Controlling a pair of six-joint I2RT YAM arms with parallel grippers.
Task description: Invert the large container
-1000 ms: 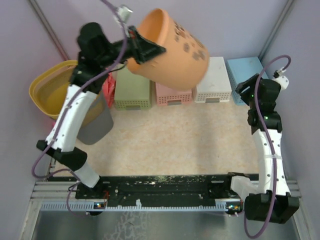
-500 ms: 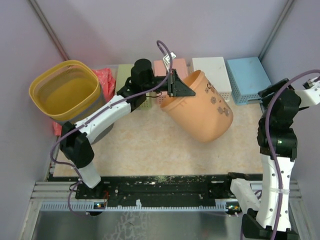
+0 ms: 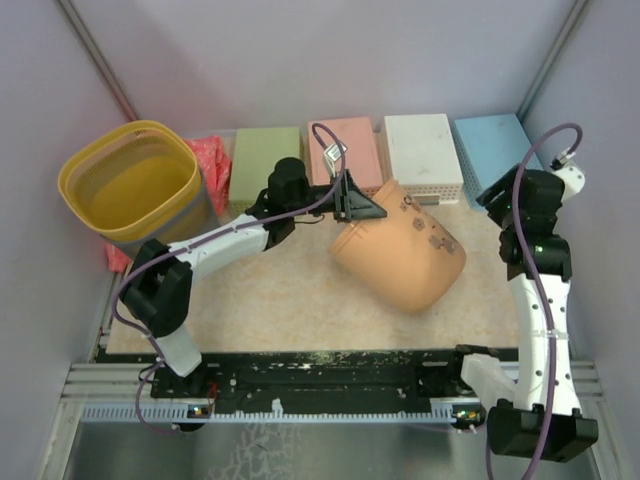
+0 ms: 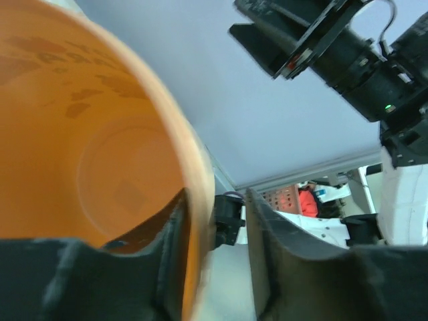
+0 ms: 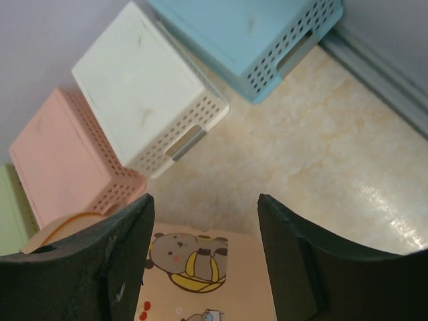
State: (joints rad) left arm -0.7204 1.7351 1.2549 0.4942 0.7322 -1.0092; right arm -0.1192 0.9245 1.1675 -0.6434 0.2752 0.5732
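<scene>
The large orange container with cartoon prints lies tilted on its side on the table, mouth toward the back left, base toward the front right. My left gripper is at its rim. In the left wrist view one finger is inside the container against the rim and the other finger stands apart from it, so the gripper is open around the rim. My right gripper is open and empty, above and to the right of the container. Its bear print shows between the fingers in the right wrist view.
A yellow tub sits nested in a grey one at the back left, beside a red bag. Green, pink, white and blue baskets line the back wall.
My left arm has brought the container down from high in the air to the table and its fingers have parted at the rim. The right arm has swung back toward the container.
</scene>
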